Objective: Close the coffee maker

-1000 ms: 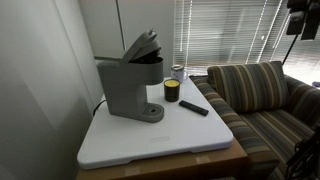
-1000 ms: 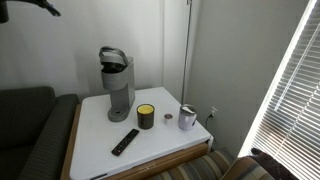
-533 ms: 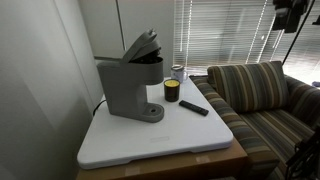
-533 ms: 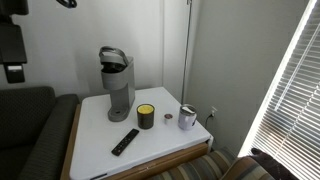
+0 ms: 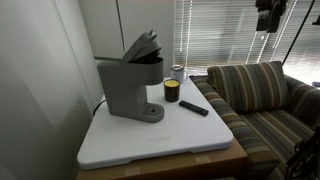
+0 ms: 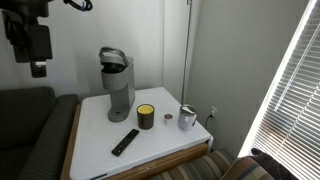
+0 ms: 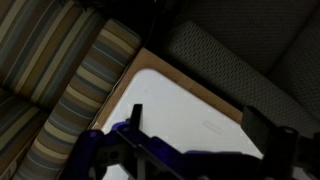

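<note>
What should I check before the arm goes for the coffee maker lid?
1. Lid of the coffee maker raised, ready to push down: ok.
2. Gripper over the lid: not ok, it hangs high and off to the side.
3. Jaws open or shut: open.
4. Space above the lid free: ok.
5. Jar and remote apart from the machine: ok.

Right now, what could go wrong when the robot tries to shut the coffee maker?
1. The claw hangs high and off to the side of the coffee maker, so a rushed swing might hit its raised lid sideways and shove the machine.
2. The yellow-labelled jar stands close by the machine; a low path could knock it over.
</note>
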Motion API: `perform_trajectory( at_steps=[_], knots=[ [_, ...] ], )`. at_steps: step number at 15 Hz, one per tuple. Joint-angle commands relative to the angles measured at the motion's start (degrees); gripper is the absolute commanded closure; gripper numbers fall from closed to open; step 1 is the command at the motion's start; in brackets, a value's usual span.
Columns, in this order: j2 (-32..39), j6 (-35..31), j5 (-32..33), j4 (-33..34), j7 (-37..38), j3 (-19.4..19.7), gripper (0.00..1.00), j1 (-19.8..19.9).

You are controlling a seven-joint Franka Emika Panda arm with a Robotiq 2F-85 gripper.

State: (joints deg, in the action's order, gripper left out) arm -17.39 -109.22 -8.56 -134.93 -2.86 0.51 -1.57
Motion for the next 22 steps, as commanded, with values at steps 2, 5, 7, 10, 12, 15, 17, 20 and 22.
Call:
perform_trajectory(
  at_steps=[2, 5, 7, 10, 12, 15, 17, 20, 22],
  knots=[
    [0.01, 0.1, -0.01, 0.08, -0.08, -0.1, 0.0, 0.13],
    [0.97, -6.05, 0.13, 0.14, -0.34, -0.62, 0.0, -0.14],
    [2.45, -10.56, 0.23, 1.36, -1.11, -1.03, 0.0, -0.62],
    [5.93, -15.0, 0.83, 4.72, -2.53, -1.66, 0.0, -1.53],
    [9.11, -15.31, 1.6, 8.32, -3.91, -2.09, 0.0, -2.07],
    [13.05, -14.07, 4.42, 14.21, -3.4, -2.72, 0.0, -2.14],
    [10.63, -14.77, 3.36, 11.41, -2.95, -2.73, 0.0, -2.24],
    [12.33, -14.75, 3.69, 13.26, -2.95, -2.82, 0.0, -2.2],
    [13.31, -12.8, 2.55, 14.71, -4.97, -2.66, 0.0, -2.33]
  ],
)
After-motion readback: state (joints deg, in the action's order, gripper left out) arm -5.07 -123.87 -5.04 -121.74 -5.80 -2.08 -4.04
